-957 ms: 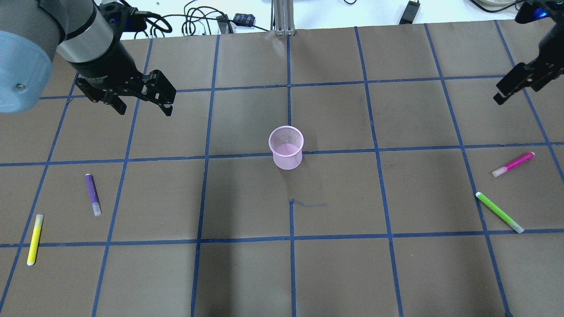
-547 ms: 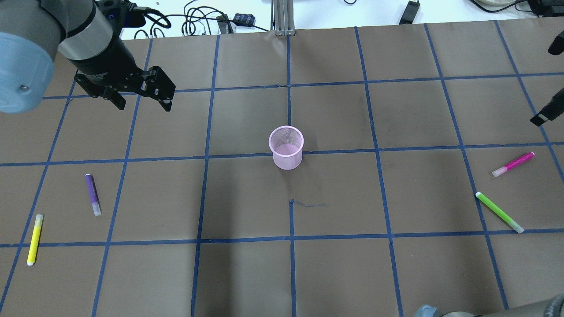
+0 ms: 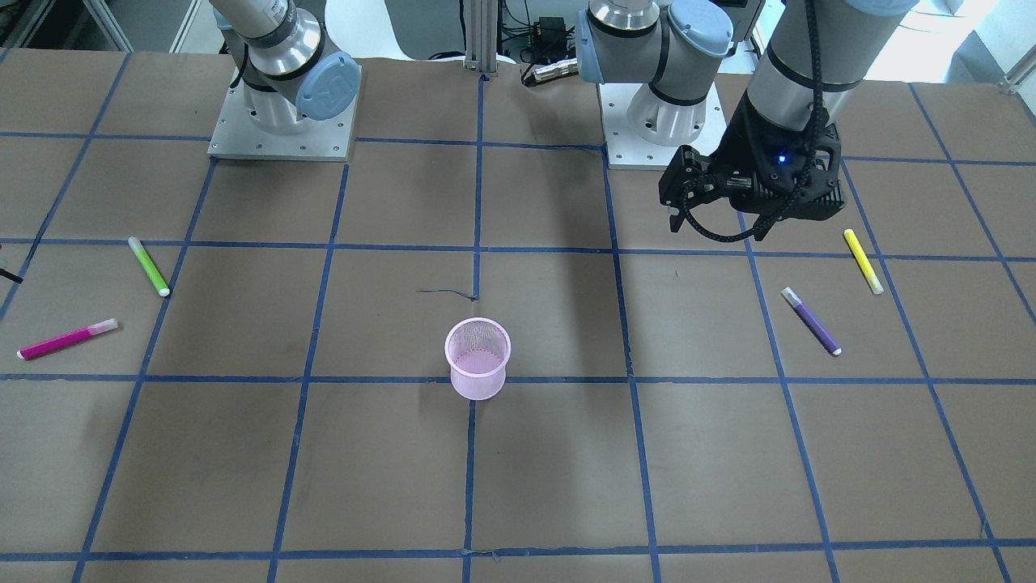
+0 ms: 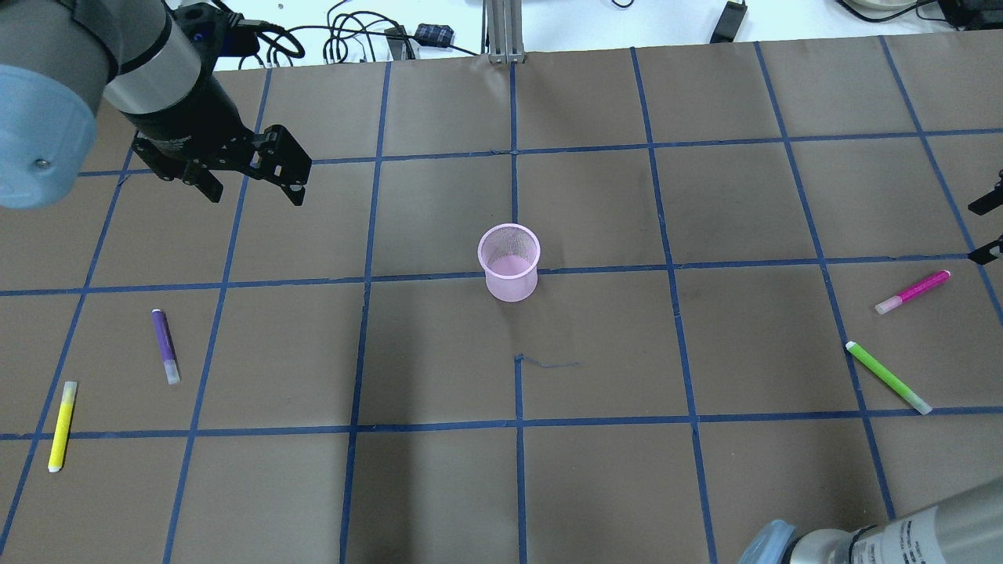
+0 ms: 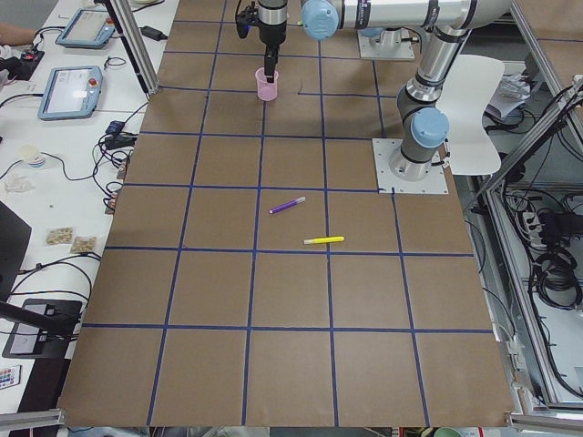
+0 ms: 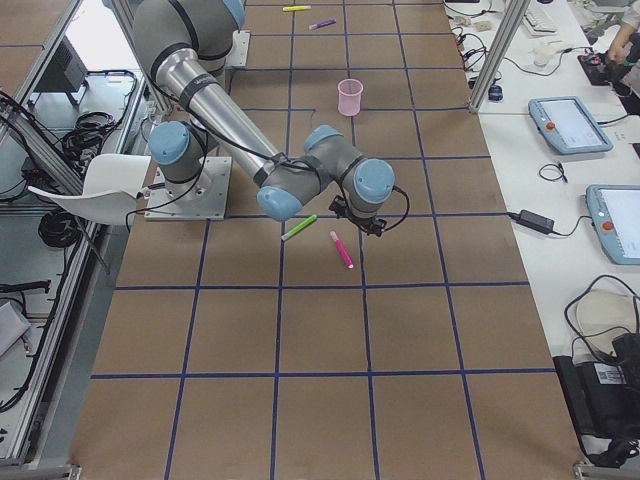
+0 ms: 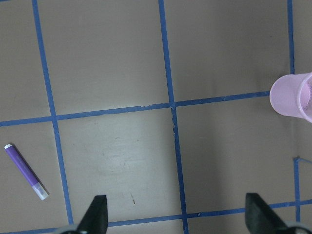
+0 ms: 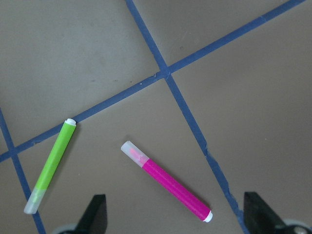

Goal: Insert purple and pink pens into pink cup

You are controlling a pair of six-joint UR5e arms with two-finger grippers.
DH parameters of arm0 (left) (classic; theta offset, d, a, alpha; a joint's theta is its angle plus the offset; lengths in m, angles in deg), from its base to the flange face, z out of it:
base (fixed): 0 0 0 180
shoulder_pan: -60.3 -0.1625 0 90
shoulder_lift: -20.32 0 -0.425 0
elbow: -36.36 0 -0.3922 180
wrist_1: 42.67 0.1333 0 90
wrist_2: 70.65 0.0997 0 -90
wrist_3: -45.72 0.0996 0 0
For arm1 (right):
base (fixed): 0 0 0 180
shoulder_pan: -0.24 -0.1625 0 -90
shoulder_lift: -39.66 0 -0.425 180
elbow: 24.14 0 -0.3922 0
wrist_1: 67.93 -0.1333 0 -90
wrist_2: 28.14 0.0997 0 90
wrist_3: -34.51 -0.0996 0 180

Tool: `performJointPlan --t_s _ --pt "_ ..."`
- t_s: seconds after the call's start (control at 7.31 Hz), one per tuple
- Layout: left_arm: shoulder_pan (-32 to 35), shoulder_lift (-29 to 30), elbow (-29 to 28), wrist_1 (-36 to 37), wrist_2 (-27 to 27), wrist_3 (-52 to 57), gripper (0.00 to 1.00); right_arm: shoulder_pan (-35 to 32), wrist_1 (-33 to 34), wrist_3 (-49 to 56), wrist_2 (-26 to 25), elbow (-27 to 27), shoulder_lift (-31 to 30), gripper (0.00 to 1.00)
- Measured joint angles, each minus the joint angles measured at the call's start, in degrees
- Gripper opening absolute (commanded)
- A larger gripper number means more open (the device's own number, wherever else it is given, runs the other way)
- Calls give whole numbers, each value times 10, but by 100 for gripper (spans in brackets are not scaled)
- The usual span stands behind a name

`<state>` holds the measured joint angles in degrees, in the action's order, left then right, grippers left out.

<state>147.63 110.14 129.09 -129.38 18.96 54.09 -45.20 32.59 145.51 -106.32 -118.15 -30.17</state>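
Note:
The pink mesh cup (image 4: 509, 262) stands upright and empty at the table's middle; it also shows in the front view (image 3: 477, 358). The purple pen (image 4: 164, 345) lies flat on the left side, seen in the left wrist view (image 7: 26, 171) too. The pink pen (image 4: 913, 291) lies flat on the right side. My left gripper (image 4: 251, 176) is open and empty, hovering behind the purple pen. My right gripper (image 4: 986, 232) is open and empty at the right edge, above the pink pen (image 8: 166, 181), whose length lies between its fingers (image 8: 95, 212).
A green pen (image 4: 888, 377) lies close beside the pink pen, also in the right wrist view (image 8: 50, 167). A yellow pen (image 4: 62, 425) lies near the purple pen at the left edge. Brown paper with a blue tape grid covers the table (image 4: 595, 470). Cables lie past the far edge.
My right gripper has moved from the far right corner toward the pink pen, and the right arm now shows at the bottom right. The left gripper has barely shifted. The pens and cup have not moved.

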Motion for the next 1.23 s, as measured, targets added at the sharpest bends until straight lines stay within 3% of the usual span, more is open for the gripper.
performJointPlan --t_s 0.27,0.55,0.68,1.23 --pt "-34 7 3 -24 -1 -4 100 14 11 76 13 -6 27 100" --pt "-129 32 6 -6 -5 -6 100 15 27 206 51 -7 52 100" --pt "-173 46 8 13 -3 -10 100 16 28 267 57 -7 63 91" --pt "-300 102 55 68 10 -8 100 16 25 460 5 -4 95 86"
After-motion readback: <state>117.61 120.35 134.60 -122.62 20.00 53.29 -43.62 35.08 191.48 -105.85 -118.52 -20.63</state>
